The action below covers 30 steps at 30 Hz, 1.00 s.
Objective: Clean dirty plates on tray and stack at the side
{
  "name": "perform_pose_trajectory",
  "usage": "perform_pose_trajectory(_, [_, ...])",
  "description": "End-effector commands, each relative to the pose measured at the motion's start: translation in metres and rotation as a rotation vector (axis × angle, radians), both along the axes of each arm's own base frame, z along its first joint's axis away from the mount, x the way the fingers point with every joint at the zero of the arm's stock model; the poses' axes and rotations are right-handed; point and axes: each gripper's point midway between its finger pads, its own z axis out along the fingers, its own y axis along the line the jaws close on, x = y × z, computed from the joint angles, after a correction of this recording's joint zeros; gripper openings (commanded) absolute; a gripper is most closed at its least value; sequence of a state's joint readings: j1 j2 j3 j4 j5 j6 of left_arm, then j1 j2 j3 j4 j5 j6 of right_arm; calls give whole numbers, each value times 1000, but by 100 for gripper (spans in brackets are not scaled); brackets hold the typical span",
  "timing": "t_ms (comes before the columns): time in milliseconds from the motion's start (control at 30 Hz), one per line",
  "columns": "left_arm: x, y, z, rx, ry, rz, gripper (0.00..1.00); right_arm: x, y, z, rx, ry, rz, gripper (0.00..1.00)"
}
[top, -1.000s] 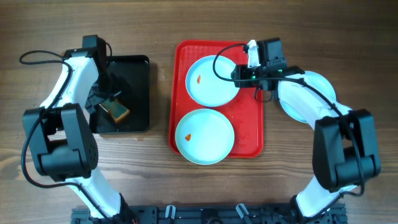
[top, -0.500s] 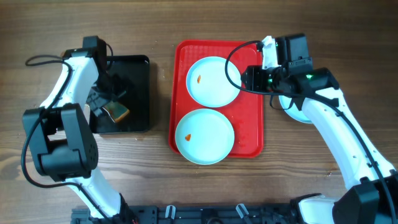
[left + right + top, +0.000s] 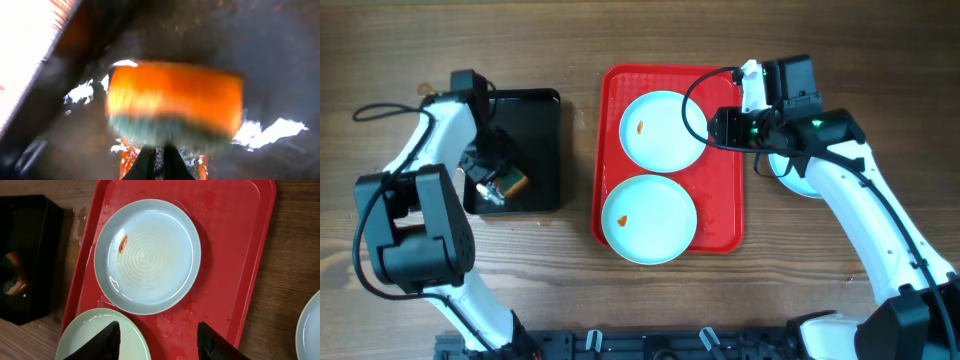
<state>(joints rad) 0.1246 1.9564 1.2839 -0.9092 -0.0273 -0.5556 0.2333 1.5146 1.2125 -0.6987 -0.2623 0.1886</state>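
The red tray (image 3: 725,200) (image 3: 235,255) holds two pale blue plates. The upper plate (image 3: 663,129) (image 3: 147,255) has an orange-red smear near its left side, and so does the lower plate (image 3: 649,218) (image 3: 95,335). A third plate (image 3: 798,182) (image 3: 311,330) lies on the table right of the tray, partly under my right arm. My right gripper (image 3: 718,126) (image 3: 160,345) hangs open above the tray's right part, holding nothing. My left gripper (image 3: 492,182) (image 3: 160,148) is down in the black tray, jaws shut beside the near edge of a blurred orange-and-green sponge (image 3: 512,183) (image 3: 172,100).
The black tray (image 3: 535,120) (image 3: 25,255) stands left of the red tray and looks wet, with bright reflections. Water drops lie on the red tray and on the wood beside it. Bare wooden table surrounds both trays.
My left gripper has closed beside the sponge, which shifted and turned slightly in the black tray. My right arm changed pose a second ago, lifting higher above the red tray, then held still.
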Motion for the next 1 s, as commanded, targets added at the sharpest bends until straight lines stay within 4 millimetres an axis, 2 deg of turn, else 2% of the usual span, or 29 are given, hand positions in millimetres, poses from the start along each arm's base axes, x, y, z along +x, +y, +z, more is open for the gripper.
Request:
perform_pose_trajectory(0, [-12,-27,-15,-113,-1,-146,4,2,2,7,13,-16,6,50])
perform_pose_trajectory(67, [-9,-36,-13,-146,-20,-252,4,2,2,7,13,-16,6,50])
perform_pose_trajectory(100, [-6,-44,-5,-194,-41,-321,4,1,2,7,13,-14,6,50])
perform_pose_trajectory(233, [18,-84,57,-391,-215,-536,4,1,2,7,13,-14,6,50])
perform_pose_trajectory(300, [23,-86,75,-360,-257,-564,14,2,2,7,17,-12,-1,50])
perform_pose_trajectory(333, [22,-85,79,-331,-261,-574,27,1,2,7,25,-4,-16,50])
perform_pose_trajectory(367, [21,-82,78,-297,-247,-580,38,1,2,7,25,-4,-15,50])
perform_pose_trajectory(400, [20,-79,74,-266,-227,-585,43,1,2,7,25,-4,-15,50])
perform_pose_trajectory(467, [16,-78,65,-240,-192,-589,44,1,2,7,24,-3,-15,49])
perform_pose_trajectory(567, [5,-85,40,-225,-149,-570,43,1,2,7,25,-3,-15,49])
perform_pose_trajectory(667, [-8,-73,9,-103,-92,-483,43,1,2,7,25,-3,-15,49])
perform_pose_trajectory(733, [-16,-64,-2,-46,-65,-408,38,1,2,7,25,-3,-15,49])
perform_pose_trajectory(833, [-19,-63,-14,-42,-79,-383,26,1,2,7,25,-4,-15,49])
perform_pose_trajectory(867, [-20,-63,-16,-42,-83,-362,17,1,2,7,25,-3,-15,49])
perform_pose_trajectory(900, [-20,-65,-16,-54,-86,-360,4,1,2,7,25,-3,-15,49])
perform_pose_trajectory(967, [-18,-65,-7,-52,-89,-376,4,1,2,7,25,-3,-15,49])
